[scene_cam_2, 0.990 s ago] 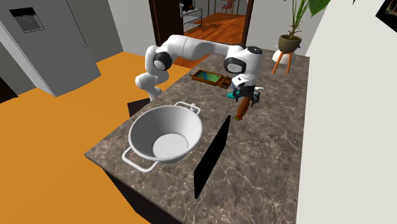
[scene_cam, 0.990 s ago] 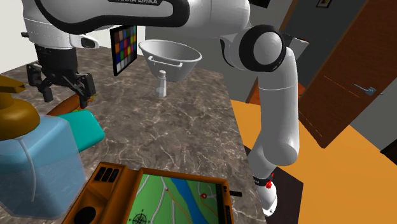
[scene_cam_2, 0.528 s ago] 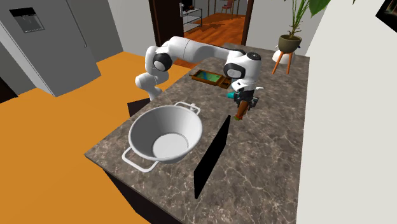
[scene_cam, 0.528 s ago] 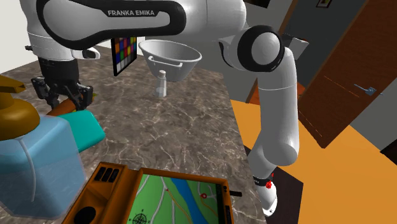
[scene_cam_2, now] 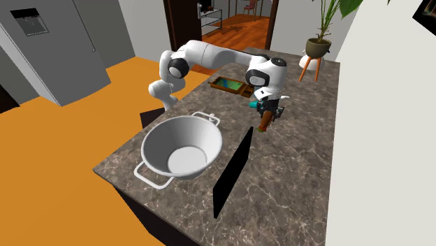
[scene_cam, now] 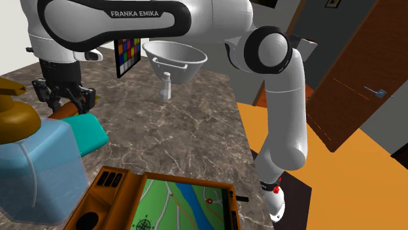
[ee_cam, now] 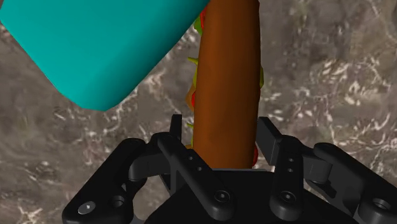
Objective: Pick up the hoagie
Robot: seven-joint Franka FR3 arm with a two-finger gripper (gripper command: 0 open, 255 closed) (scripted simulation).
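The hoagie (ee_cam: 227, 83) is a long brown roll with green and red filling along its sides, lying on the dark marbled counter (ee_cam: 331, 70). My black gripper (ee_cam: 224, 143) is down over one end of it, shut on the roll, with a finger pressed to each side. In the shoulder view the gripper (scene_cam: 62, 99) sits at the far left, and a bit of the hoagie (scene_cam: 60, 112) shows under it. In the second exterior view the gripper (scene_cam_2: 268, 110) stands over the hoagie (scene_cam_2: 264, 125) near the counter's middle.
A teal block (scene_cam: 88, 134) lies right beside the hoagie. A blue soap dispenser (scene_cam: 33, 163) and a wooden tray (scene_cam: 163, 202) stand near the stand. A white bowl (scene_cam: 174, 59), a small white bottle (scene_cam: 167, 85) and a colour chart (scene_cam: 127, 52) stand further along.
A second ago the gripper stood open just above the hoagie; it has come down and shut on it. Nothing has moved in the last half second.
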